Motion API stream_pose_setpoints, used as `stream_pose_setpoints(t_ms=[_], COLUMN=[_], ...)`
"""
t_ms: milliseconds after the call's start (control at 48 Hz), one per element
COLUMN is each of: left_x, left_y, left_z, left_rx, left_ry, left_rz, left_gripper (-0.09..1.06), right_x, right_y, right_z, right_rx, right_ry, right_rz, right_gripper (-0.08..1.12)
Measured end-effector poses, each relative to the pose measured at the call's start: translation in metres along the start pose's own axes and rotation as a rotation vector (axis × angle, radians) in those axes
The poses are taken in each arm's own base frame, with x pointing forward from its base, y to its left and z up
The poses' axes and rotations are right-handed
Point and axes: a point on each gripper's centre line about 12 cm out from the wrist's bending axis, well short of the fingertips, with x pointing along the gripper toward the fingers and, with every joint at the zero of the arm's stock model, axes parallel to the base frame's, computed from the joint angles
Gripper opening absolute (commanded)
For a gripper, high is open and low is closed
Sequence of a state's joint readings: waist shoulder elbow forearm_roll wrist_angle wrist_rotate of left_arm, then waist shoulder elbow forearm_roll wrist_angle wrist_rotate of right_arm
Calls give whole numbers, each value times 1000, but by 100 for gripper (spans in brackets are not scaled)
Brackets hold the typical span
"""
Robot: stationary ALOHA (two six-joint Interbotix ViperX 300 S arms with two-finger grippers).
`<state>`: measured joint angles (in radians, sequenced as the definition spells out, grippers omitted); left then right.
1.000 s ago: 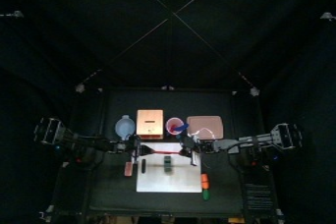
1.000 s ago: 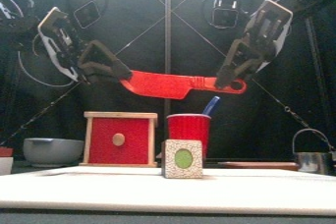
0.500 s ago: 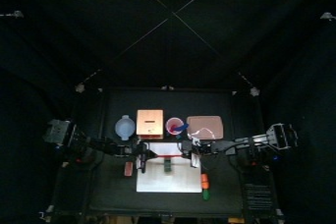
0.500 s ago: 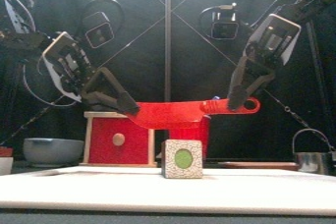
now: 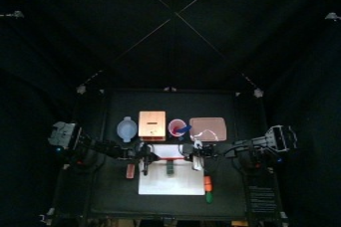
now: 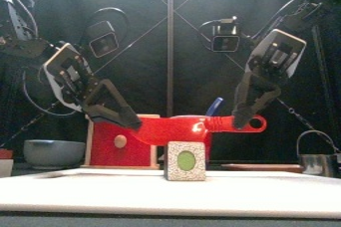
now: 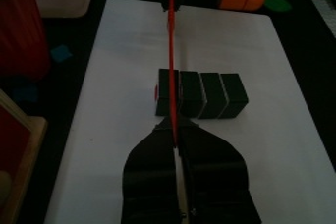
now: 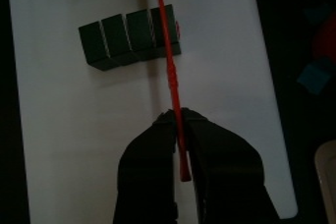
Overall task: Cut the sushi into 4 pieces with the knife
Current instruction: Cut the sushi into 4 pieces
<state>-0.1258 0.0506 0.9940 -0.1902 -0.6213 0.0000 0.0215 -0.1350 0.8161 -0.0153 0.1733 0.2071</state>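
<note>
Above the sushi roll (image 6: 185,160), both fingers (image 6: 118,114) clamp the knife (image 6: 180,127).

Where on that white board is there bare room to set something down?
The white board is bare on both sides of the sushi roll, out to its edges. Above the roll it's crowded: the left hand and right hand grip a red knife there. Behind, a bowl and wooden box crowd the back.

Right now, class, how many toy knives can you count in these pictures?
2. The red knife is held level by the left gripper and right gripper over the sushi roll. The blue knife stands in the red cup behind. No other shows.
</note>
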Motion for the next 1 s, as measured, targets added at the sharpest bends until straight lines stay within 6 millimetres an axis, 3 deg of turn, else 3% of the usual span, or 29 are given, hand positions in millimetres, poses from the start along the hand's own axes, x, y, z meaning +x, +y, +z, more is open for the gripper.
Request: stream_pose_setpoints(t_ms=[729, 1000], left_x=[5, 13], left_y=[-10, -8], left_z=[-13, -27], left_rx=[-27, -35], left_ry=[32, 84], left_rz=[1, 22], left_gripper=[20, 20], right_x=[4, 30], right_y=[2, 1], right_z=[-4, -17], right_rx=[8, 5], right_ry=[17, 88], right_rz=[4, -8], right_gripper=[12, 12])
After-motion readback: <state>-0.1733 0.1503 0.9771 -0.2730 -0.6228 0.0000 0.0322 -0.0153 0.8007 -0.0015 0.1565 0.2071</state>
